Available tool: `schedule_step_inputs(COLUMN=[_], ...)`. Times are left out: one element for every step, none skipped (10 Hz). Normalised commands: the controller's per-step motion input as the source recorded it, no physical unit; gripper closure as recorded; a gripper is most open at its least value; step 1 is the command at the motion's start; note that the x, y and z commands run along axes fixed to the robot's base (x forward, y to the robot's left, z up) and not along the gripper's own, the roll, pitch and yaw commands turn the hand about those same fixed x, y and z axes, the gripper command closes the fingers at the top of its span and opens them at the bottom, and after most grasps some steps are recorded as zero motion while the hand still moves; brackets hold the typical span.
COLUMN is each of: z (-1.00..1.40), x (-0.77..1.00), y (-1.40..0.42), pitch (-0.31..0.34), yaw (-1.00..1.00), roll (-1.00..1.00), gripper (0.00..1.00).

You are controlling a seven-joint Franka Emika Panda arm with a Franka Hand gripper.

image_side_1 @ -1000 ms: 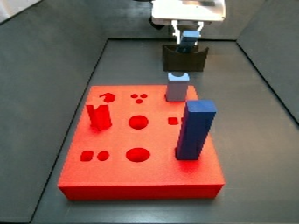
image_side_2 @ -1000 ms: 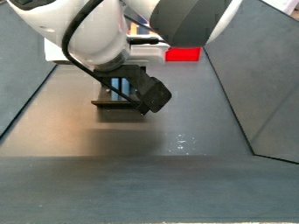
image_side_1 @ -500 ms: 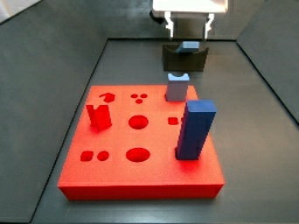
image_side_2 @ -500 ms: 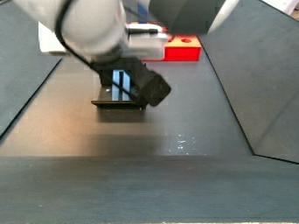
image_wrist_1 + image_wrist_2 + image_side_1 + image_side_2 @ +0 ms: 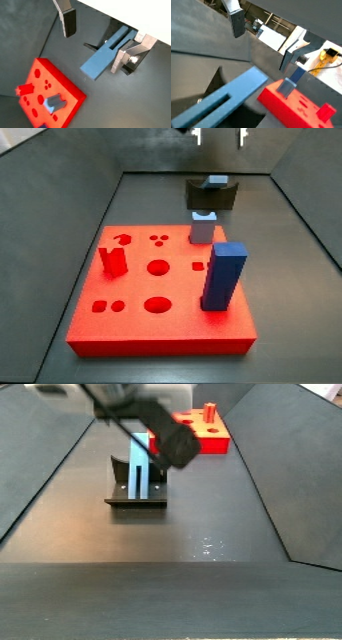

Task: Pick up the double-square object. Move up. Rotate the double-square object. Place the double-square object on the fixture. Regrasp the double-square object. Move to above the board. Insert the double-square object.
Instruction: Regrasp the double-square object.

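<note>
My tool (image 5: 221,137) hung open above the fixture (image 5: 210,197); the double-square object (image 5: 140,466) stood in it (board (image 5: 147,288) in front).

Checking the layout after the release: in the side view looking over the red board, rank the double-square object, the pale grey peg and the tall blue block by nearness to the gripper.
The gripper hangs at the far end, jaws open.
1. Double-square object, in the fixture just below.
2. Pale grey peg, at the board's far edge.
3. Tall blue block, nearest the camera.

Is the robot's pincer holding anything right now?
No. The pincer is open and empty, lifted above the fixture. The double-square object stands in the fixture, touched by neither finger.
</note>
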Motion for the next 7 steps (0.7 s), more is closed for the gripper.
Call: schedule_step_inputs(z=[0.31,0.8,0.76,0.74,0.71,0.47,0.17], x=[-0.03,0.01,0.01,-0.02,-0.05,-0.07,-0.05], y=[0.01,-1.0,-1.0,-1.0,-1.0,-0.84,-0.59], pitch=[0.087,0.055,0.053,0.043,0.039,0.033,0.03], yaw=[0.0,0.03,0.03,0.03,0.03,0.03,0.03], roll=[0.05,1.0,1.0,1.0,1.0,1.0,1.0], gripper=[0.0,0.0,0.0,0.0,0.0,0.0,0.0])
